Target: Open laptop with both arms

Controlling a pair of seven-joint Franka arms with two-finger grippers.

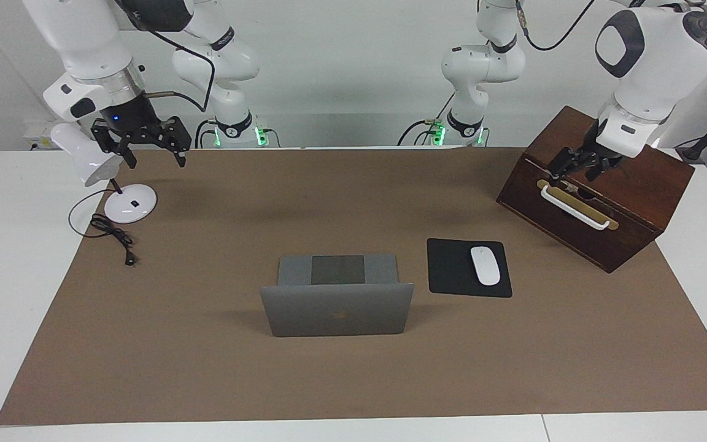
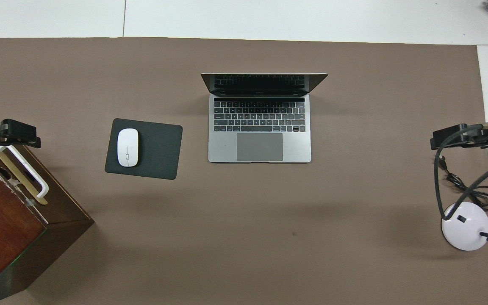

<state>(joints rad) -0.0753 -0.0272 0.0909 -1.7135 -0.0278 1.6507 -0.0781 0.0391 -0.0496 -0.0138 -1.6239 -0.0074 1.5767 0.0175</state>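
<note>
The silver-grey laptop [image 1: 338, 313] stands open in the middle of the brown mat, its lid upright with the logo side away from the robots. Its keyboard deck and trackpad show in the overhead view [image 2: 259, 127]. My left gripper [image 1: 577, 170] hangs open and empty over the wooden box's handle, well apart from the laptop; it also shows in the overhead view [image 2: 9, 134]. My right gripper [image 1: 154, 158] hangs open and empty over the mat's edge by the desk lamp, also well apart from the laptop; it shows in the overhead view too [image 2: 453, 139].
A black mouse pad [image 1: 452, 270] with a white mouse [image 1: 485, 265] lies beside the laptop toward the left arm's end. A dark wooden box [image 1: 636, 178] with a white handle stands at that end. A white desk lamp [image 1: 131, 203] and its cable [image 1: 114, 236] stand at the right arm's end.
</note>
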